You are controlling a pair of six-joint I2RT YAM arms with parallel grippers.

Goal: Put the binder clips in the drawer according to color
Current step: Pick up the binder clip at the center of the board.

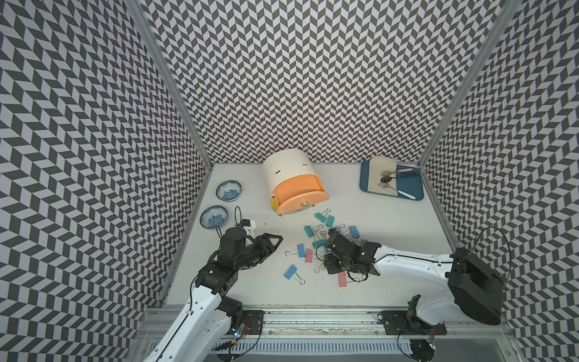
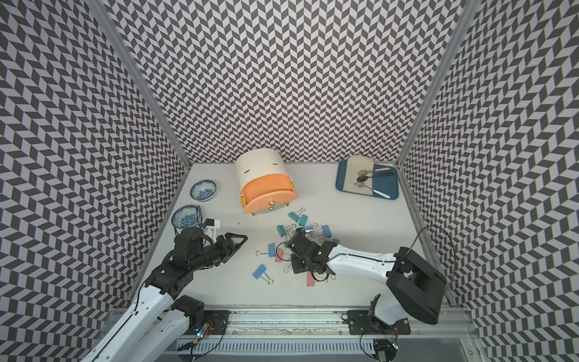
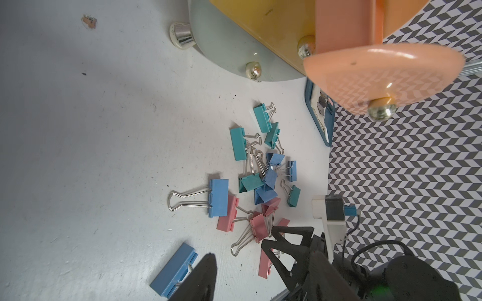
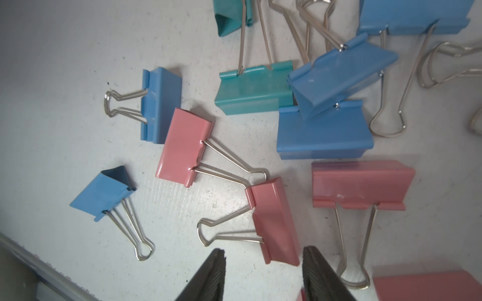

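Binder clips (image 4: 250, 91) lie under the wide, empty right pincer (image 4: 264, 250), a pink clip (image 4: 273, 221) ending between its tips.

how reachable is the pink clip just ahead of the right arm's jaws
Probably yes. The right gripper hangs over the pink clip, jaws open wider than its body, nothing lying on it. The neighbouring pink clip's wire handle sits close beside one jaw and may get nudged.

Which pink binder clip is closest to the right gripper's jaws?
The pink clip whose end reaches between the open jaws of the right gripper, seen in the right wrist view; the other pink ones lie outside that gap.
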